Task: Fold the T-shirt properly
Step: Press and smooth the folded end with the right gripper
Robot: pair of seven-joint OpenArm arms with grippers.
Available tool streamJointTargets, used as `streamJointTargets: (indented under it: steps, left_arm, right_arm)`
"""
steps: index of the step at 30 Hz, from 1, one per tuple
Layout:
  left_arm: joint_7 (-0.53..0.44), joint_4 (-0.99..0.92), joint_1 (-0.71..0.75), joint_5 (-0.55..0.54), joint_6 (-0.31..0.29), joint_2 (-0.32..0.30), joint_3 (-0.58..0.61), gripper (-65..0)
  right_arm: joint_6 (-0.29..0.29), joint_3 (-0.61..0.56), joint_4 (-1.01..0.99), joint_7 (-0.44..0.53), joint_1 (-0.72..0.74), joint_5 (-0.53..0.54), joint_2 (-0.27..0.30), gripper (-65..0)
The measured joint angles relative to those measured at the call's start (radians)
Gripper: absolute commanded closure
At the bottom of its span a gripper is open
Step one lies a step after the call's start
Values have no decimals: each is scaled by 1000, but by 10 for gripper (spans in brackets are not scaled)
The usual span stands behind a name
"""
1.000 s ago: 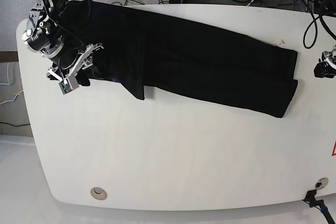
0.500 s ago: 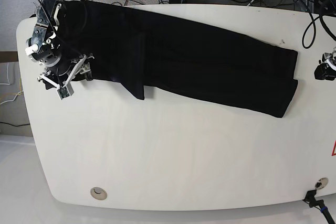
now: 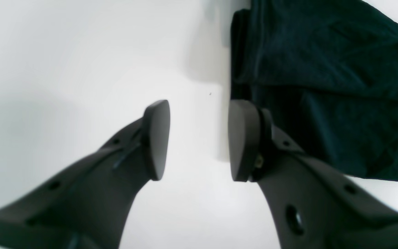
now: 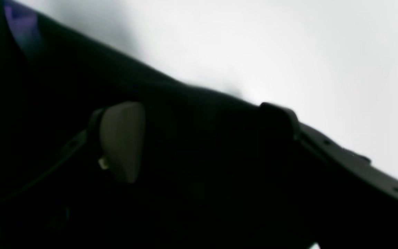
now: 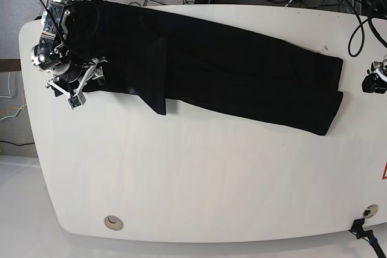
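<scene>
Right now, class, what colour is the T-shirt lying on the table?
Plain black: the T-shirt shows best in the base view.

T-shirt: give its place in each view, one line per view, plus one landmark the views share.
Base: the T-shirt lies as a long band across the table's far half.
Left wrist: its end fills the upper right.
Right wrist: it covers the lower left.
Shared landmark: the white table.

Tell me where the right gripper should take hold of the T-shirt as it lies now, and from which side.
Probably the near edge of the T-shirt at its end by the right gripper, coming from the bare table side. The shirt lies as a long folded band, and that layered edge sits exposed against white, so one finger could slide under it. In the right wrist view the open jaws are over the cloth, close to that edge.
</scene>
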Motion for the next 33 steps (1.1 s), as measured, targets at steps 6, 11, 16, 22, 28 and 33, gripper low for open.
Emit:
streamJointTargets:
  steps: [6, 11, 16, 22, 28, 33]
  left_arm:
    - [0, 0, 0, 3, 0, 0, 0, -260]
    - [0, 0, 1, 3, 0, 0, 0, -260]
    - [0, 0, 1, 3, 0, 0, 0, -260]
    - [0, 0, 2, 3, 0, 0, 0, -260]
    - [0, 0, 6, 3, 0, 0, 0, -260]
    - [0, 0, 8, 3, -1, 0, 0, -260]
  right_arm:
    - [0, 0, -75, 106, -17, 16, 0, -483]
    - [0, 2, -92, 120, -14, 16, 3, -390]
    - [0, 2, -93, 122, -12, 19, 3, -98]
    - [0, -41, -99, 139, -9, 18, 32, -63]
    - [-3, -204, -143, 149, 62, 16, 82, -63]
    - [0, -243, -214, 153, 139, 19, 79, -63]
